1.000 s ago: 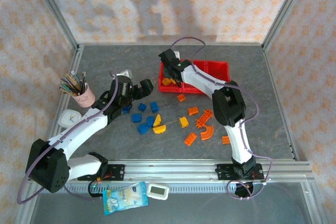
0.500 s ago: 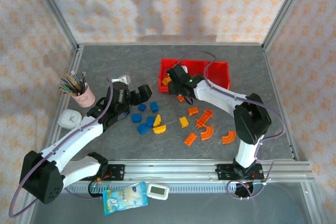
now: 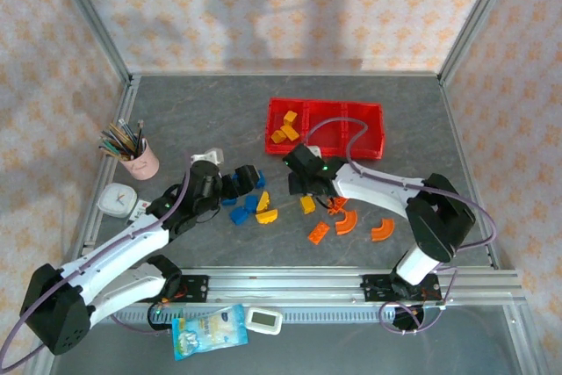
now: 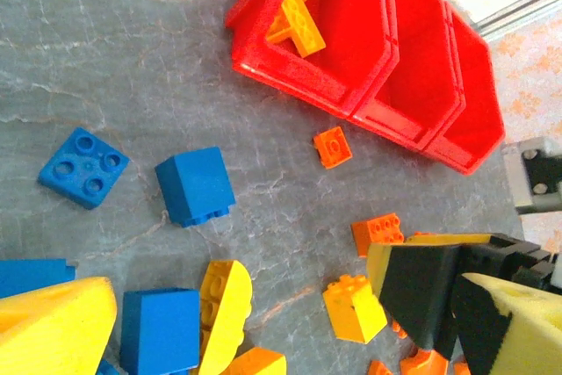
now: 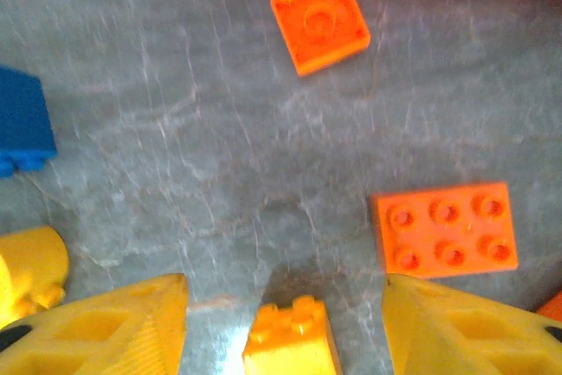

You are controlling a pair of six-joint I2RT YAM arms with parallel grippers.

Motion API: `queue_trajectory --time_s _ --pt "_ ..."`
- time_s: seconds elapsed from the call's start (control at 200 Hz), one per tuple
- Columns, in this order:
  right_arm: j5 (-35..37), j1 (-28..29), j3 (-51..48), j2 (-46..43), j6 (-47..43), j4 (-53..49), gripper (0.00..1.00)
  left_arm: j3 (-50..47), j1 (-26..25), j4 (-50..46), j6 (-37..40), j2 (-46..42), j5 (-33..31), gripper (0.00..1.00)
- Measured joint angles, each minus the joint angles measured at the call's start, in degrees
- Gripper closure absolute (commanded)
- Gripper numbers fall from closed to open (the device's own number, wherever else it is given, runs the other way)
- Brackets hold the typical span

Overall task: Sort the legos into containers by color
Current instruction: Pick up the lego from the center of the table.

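The red containers (image 3: pixel 364 129) (image 4: pixel 413 85) stand at the back, and yellow legos (image 3: pixel 284 126) (image 4: pixel 297 8) lie in the left bin. My right gripper (image 3: pixel 304 189) (image 5: pixel 285 305) is open and low over the table. A yellow brick (image 5: pixel 290 338) (image 3: pixel 307 205) (image 4: pixel 354 308) sits between its fingers with a gap on each side. My left gripper (image 3: pixel 245 182) (image 4: pixel 290 313) is open above the blue legos (image 3: pixel 238 214) (image 4: pixel 195 185) and a yellow curved piece (image 4: pixel 224 303). Orange legos (image 3: pixel 345 223) (image 5: pixel 443 227) lie to the right of the yellow brick.
A pink pencil cup (image 3: pixel 141 161) and a white clock (image 3: pixel 114 200) stand at the left edge. A small orange plate (image 5: pixel 319 20) (image 4: pixel 333 147) lies just in front of the containers. Metal frame rails border the table.
My right gripper has pulled back from the left bin to the table and now straddles the yellow brick. My left gripper has come nearer, over the blue pieces.
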Motion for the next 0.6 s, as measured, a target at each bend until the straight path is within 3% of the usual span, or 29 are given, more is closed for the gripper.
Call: queue_trajectory --time_s 0.295,0.601 --pt "-0.2 1.6 -5.5 0.0 3.2 0.5 0.45 -0.7 -4.0 1.7 -2.0 0.3 -0.6 0.01" --pt "0.1 1.6 -5.9 0.2 2.6 1.6 0.55 -0.7 -4.4 2.6 -2.6 1.7 -1.6 0.01"
